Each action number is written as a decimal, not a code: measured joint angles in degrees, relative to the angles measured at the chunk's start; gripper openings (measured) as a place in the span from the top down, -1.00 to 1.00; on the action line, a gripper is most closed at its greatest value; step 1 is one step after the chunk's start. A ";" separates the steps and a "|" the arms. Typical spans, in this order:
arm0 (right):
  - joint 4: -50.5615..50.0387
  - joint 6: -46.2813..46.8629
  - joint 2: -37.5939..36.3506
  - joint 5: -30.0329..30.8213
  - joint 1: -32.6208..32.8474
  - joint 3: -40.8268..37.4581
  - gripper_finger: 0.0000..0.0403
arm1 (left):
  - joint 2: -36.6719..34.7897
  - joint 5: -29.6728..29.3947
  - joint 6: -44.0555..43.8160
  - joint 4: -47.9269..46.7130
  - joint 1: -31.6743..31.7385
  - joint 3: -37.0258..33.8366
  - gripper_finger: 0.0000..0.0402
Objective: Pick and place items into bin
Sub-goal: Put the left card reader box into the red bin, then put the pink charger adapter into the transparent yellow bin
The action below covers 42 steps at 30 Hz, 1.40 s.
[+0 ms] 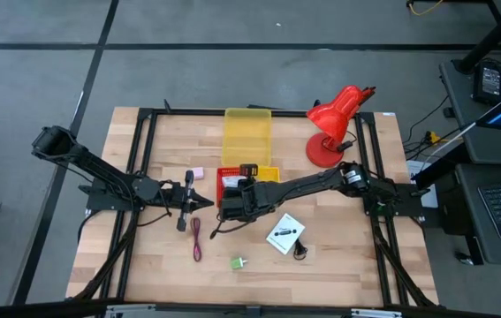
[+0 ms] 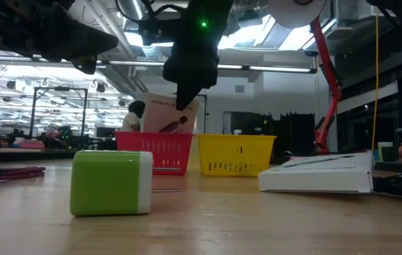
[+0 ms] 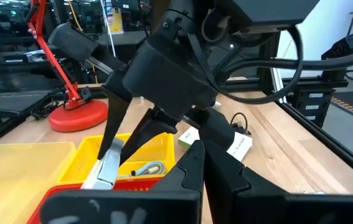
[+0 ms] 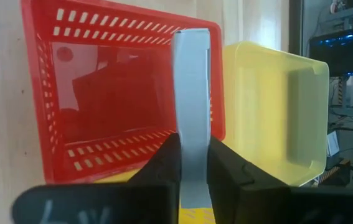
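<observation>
My right gripper (image 4: 193, 140) hangs over the red basket (image 4: 70, 93), shut on a white printed packet (image 2: 169, 117). My left gripper (image 1: 208, 203) waits shut just left of that basket, touching nothing. On the table lie a second white packet (image 1: 284, 233), a black cable (image 1: 301, 251), a green block (image 2: 112, 183), a dark red looped cable (image 1: 196, 240) and a pink cube (image 1: 196, 172). My right gripper pinches the packet between its two fingers by its upper end (image 4: 193, 124), with the packet seen edge-on. The fingers (image 2: 185, 95) come from above, pointing down. The packet hangs tilted below them over the red basket (image 2: 154, 151), whose rim hides its lower end in the low view.
A yellow basket (image 1: 266, 174) stands right of the red one, and a clear yellow bin (image 1: 247, 132) behind them. The red desk lamp (image 1: 330, 124) stands at the far right. Black frame rails run along both table sides.
</observation>
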 joint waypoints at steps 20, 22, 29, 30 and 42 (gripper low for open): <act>1.04 -0.03 -0.01 -4.20 -0.08 0.00 0.54 | 0.00 0.05 -1.29 0.00 0.00 0.02 0.98; 1.30 -0.03 0.00 -4.82 -0.05 0.04 0.53 | 0.00 0.05 -1.40 0.00 0.00 0.01 0.99; 1.37 0.13 -0.02 -9.00 0.54 2.42 0.54 | 0.00 0.04 -1.38 0.00 0.00 0.02 0.99; 1.39 0.13 -0.03 -9.00 0.68 2.78 0.54 | 0.00 0.06 -1.38 0.00 0.00 0.00 0.99; 1.59 0.10 -0.44 -8.96 0.81 3.28 0.54 | 0.00 0.07 -1.42 0.00 0.01 0.01 0.98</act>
